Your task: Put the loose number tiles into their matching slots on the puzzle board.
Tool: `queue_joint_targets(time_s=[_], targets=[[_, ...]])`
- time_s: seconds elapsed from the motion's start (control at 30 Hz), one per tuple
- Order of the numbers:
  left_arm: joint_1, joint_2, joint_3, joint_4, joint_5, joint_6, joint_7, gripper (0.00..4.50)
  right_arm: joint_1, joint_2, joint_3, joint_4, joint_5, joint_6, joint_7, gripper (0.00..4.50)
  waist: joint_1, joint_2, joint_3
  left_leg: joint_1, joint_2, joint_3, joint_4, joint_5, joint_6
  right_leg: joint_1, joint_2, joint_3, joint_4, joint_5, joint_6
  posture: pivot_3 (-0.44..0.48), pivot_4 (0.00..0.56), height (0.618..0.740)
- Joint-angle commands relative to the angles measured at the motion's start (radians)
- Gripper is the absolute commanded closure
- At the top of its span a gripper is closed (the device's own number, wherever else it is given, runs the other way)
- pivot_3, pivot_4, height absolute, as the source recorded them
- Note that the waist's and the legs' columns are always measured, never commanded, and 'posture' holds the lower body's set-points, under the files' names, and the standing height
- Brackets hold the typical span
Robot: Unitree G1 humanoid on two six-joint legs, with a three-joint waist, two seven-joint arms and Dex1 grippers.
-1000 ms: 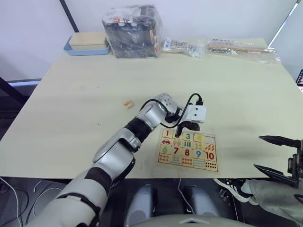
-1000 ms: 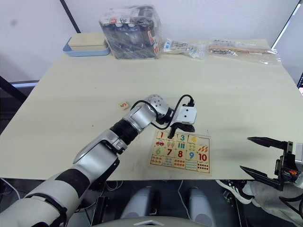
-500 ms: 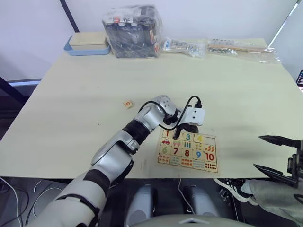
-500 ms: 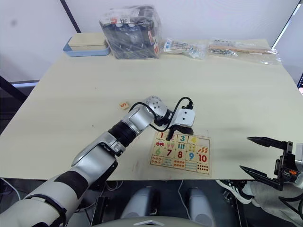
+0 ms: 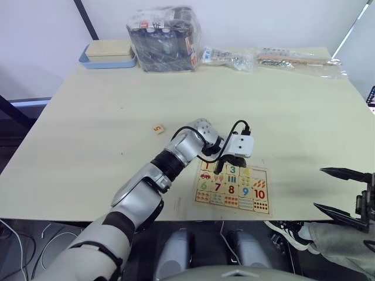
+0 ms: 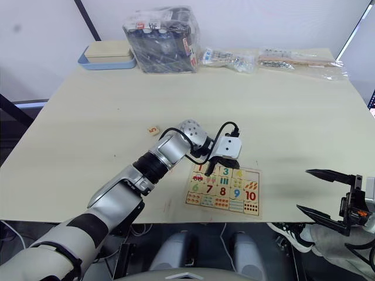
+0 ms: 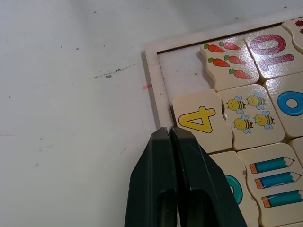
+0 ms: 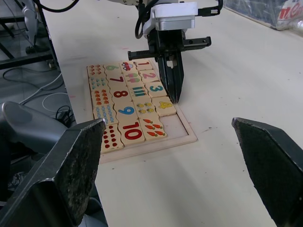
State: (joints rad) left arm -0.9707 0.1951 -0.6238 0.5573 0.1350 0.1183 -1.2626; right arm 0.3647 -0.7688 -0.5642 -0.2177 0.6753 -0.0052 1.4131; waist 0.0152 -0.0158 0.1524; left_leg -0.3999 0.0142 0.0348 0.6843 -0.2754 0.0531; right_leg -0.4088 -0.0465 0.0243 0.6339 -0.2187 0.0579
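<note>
The puzzle board [image 8: 191, 136] lies near the table's front edge, with most tiles seated. One square slot [image 7: 182, 71] in the top row's corner is bare. Beside it lies the yellow 4 tile [image 7: 199, 120], slightly askew. My left gripper [image 7: 169, 133] is shut with nothing between its fingers. Its tips rest at the board's far rim, right next to the 4 tile [image 8: 165, 105]. A loose tile printed 5 [image 5: 157, 129] lies on the table to the left of the board. My right gripper [image 5: 319, 188] hangs open off the table's front right, well apart from the board.
At the back of the table stand a blue tray with a beige box [image 5: 108, 55], a plastic-wrapped pack of dark cans [image 5: 164, 30] and clear bags of small parts [image 5: 229, 57]. The board sits close to the table's front edge [image 5: 176, 212].
My left gripper has shifted slightly nearer, to the board's far rim by the 4 tile. The right gripper and the 5 tile have stayed put.
</note>
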Motion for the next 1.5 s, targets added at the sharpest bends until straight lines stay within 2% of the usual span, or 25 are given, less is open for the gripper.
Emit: queue_joint_targets(time_s=[0.03, 0.2, 0.33, 0.5, 0.7, 0.87, 1.03, 1.23, 1.4, 1.5], targets=[[0.004, 0.0, 0.024, -0.05, -0.001, 0.002, -0.004, 4.39, -0.003, -0.006, -0.008, -0.011, 0.009, -0.005, 0.004, 0.0, 0.0, 0.0, 0.0, 0.0, 0.0, 0.0, 0.0, 0.0, 0.0, 0.0, 0.0, 0.0, 0.0, 0.0, 0.0, 0.0, 0.15, 0.74], [0.008, 0.004, 0.038, -0.057, -0.006, 0.014, 0.011, 4.39, -0.009, -0.006, -0.001, -0.014, 0.008, -0.002, 0.0, 0.0, 0.0, 0.0, 0.0, 0.0, 0.0, 0.0, 0.0, 0.0, 0.0, 0.0, 0.0, 0.0, 0.0, 0.0, 0.0, 0.0, 0.15, 0.74], [0.017, 0.011, 0.13, -0.111, -0.07, 0.095, 0.044, 4.39, -0.013, 0.01, 0.009, -0.042, 0.014, 0.019, -0.043, 0.0, -0.001, 0.0, 0.0, 0.0, 0.0, 0.0, 0.0, 0.0, 0.0, 0.0, 0.0, 0.0, 0.0, 0.0, 0.0, 0.0, 0.15, 0.74], [0.07, 0.063, 0.256, -0.292, -0.17, 0.269, 0.07, 4.39, -0.015, 0.03, 0.025, -0.104, 0.039, 0.076, -0.118, 0.0, -0.001, 0.0, 0.0, 0.001, 0.004, 0.0, 0.0, 0.0, 0.0, 0.0, 0.0, -0.001, 0.002, 0.0, 0.0, 0.0, 0.15, 0.74], [0.203, 0.162, 0.469, -0.553, -0.288, 0.505, 0.206, 4.39, -0.113, 0.069, 0.11, -0.154, -0.016, 0.144, -0.315, 0.0, -0.004, 0.0, 0.0, 0.002, 0.005, 0.0, 0.0, 0.0, 0.0, 0.0, 0.0, -0.001, 0.004, 0.0, 0.0, 0.0, 0.15, 0.74], [0.346, 0.163, 0.669, -0.711, -0.395, 0.593, 0.365, 4.39, -0.198, 0.084, 0.177, -0.167, -0.014, 0.187, -0.39, 0.0, -0.001, 0.001, 0.0, 0.002, 0.005, 0.0, 0.0, 0.0, 0.0, 0.0, -0.001, -0.001, 0.006, 0.0, 0.0, 0.0, 0.15, 0.74], [0.512, 0.172, 0.823, -0.832, -0.449, 0.55, 0.497, 4.39, -0.251, 0.063, 0.217, -0.136, -0.016, 0.192, -0.347, 0.0, 0.003, 0.0, 0.0, 0.002, 0.005, -0.001, 0.0, 0.0, -0.001, 0.0, -0.002, -0.003, 0.006, 0.0, 0.0, 0.0, 0.15, 0.74], [0.679, 0.224, 0.987, -0.934, -0.549, 0.584, 0.571, 4.39, -0.311, 0.081, 0.208, -0.084, 0.013, 0.167, -0.32, 0.0, -0.003, 0.0, 0.0, 0.003, 0.005, -0.001, 0.0, 0.0, -0.001, 0.0, -0.002, -0.003, 0.006, 0.0, 0.0, 0.0, 0.15, 0.74], [0.837, 0.217, 1.101, -1.007, -0.62, 0.555, 0.611, 4.39, -0.277, 0.071, 0.171, -0.005, 0.0, 0.115, -0.253, 0.0, 0.001, -0.001, -0.001, 0.003, 0.004, -0.001, 0.0, 0.0, -0.001, 0.001, -0.004, -0.004, 0.006, 0.0, 0.0, 0.0, 0.15, 0.74], [0.947, 0.216, 1.151, -1.057, -0.66, 0.543, 0.628, 3.54, -0.232, 0.057, 0.138, 0.063, -0.011, 0.065, -0.181, 0.0, 0.001, -0.001, -0.001, 0.003, 0.004, -0.001, 0.0, 0.0, -0.001, 0.001, -0.006, -0.005, 0.005, 0.0, 0.0, 0.0, 0.15, 0.74]])
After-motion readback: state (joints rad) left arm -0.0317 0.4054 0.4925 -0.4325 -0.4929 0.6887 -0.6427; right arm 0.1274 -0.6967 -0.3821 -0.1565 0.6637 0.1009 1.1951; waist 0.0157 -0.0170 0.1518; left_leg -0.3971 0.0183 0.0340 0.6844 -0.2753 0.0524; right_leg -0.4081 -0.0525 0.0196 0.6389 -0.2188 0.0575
